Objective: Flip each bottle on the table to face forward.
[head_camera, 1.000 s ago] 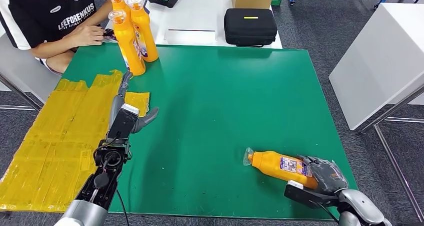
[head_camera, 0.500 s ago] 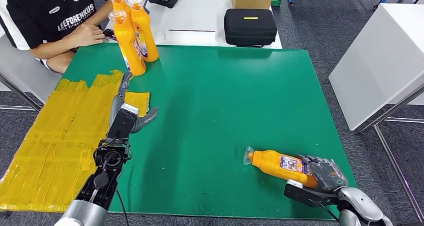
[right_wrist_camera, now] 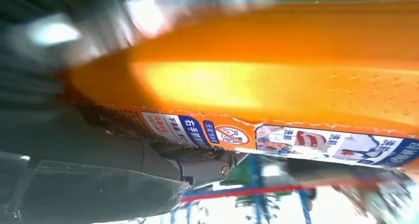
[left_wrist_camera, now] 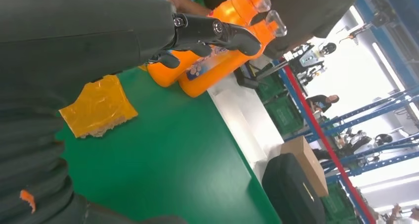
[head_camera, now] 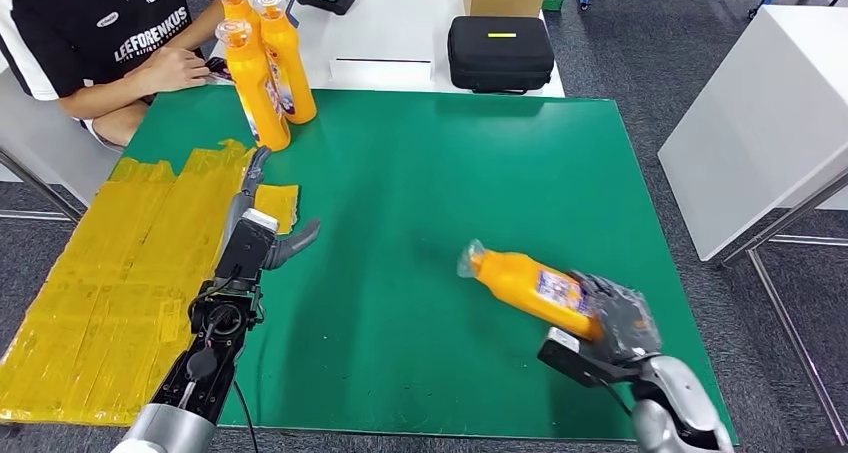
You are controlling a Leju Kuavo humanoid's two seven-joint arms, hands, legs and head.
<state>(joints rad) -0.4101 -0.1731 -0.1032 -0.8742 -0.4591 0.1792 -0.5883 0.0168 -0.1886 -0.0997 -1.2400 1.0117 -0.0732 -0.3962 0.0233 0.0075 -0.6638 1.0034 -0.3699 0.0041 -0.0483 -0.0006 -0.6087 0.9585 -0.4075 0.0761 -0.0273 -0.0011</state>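
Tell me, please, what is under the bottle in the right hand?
The bottle, held at its base by the right hand, angles cap-up over bare green table. Nothing else shows beneath it. The fingers cover its base, so whether that end touches the table cannot be seen.

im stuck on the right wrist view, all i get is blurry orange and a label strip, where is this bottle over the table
Observer: The head view shows the robot hand on the right gripping the base end of the orange bottle over the near right part of the green table, cap end tilted up and away from the robot.
Operator: any other bottles around
Observer: Yes, three upright orange bottles stand together at the far left corner, beside a seated person.
Operator: what is the other hand doing
Observer: The left robot hand holds nothing, fingers spread, pointing towards those bottles, next to a patch of yellow tape.
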